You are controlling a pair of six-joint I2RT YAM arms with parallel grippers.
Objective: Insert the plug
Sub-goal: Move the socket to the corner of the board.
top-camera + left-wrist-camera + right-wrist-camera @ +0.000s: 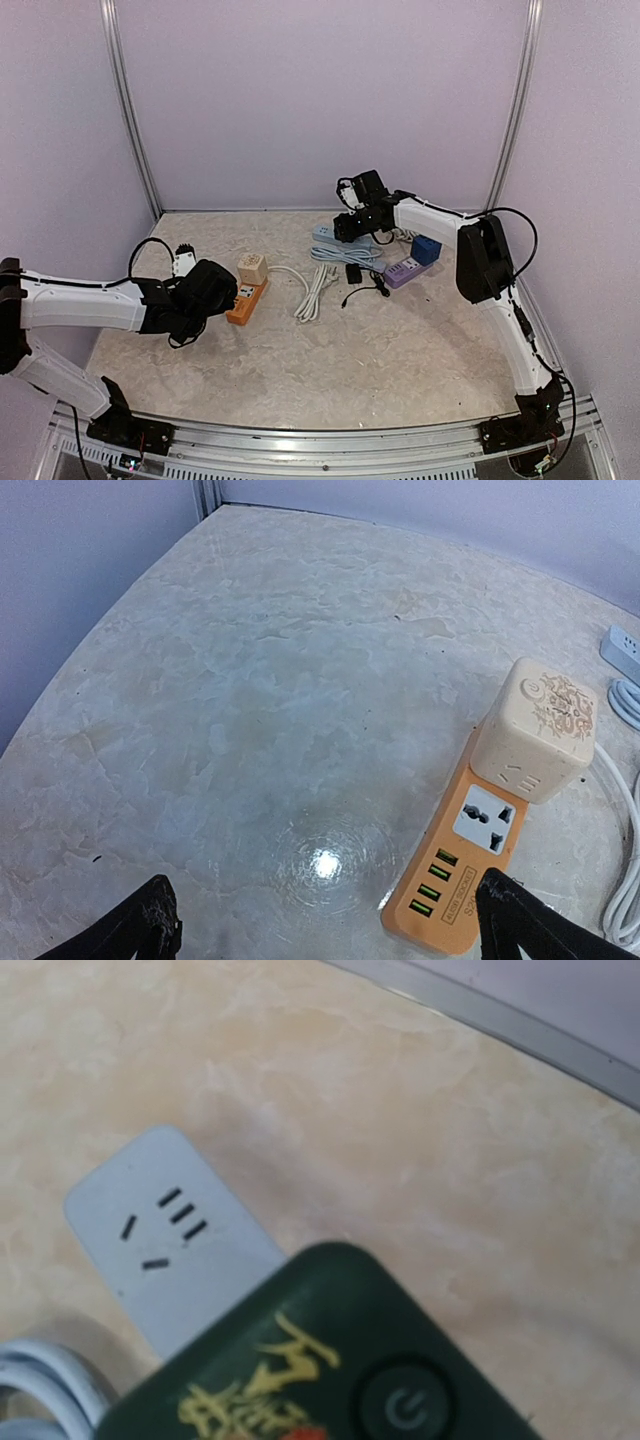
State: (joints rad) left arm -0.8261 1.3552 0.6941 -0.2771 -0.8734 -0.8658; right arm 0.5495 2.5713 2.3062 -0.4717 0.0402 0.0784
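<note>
On the marbled table (400, 350), you found the left gripper (330, 925) wide open near the orange power strip (455, 870). The dark green plug block (330, 1360) sat over the pale blue strip (170, 1250) at the right gripper (345, 228); you could not tell its grip.

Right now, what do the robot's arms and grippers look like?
The left arm and right arm are white tube-like links joined by bulky black joints. A thin black cable loops by the left wrist, another by the right elbow. The left gripper has two black fingers with rough tips; the right gripper is black too.
</note>
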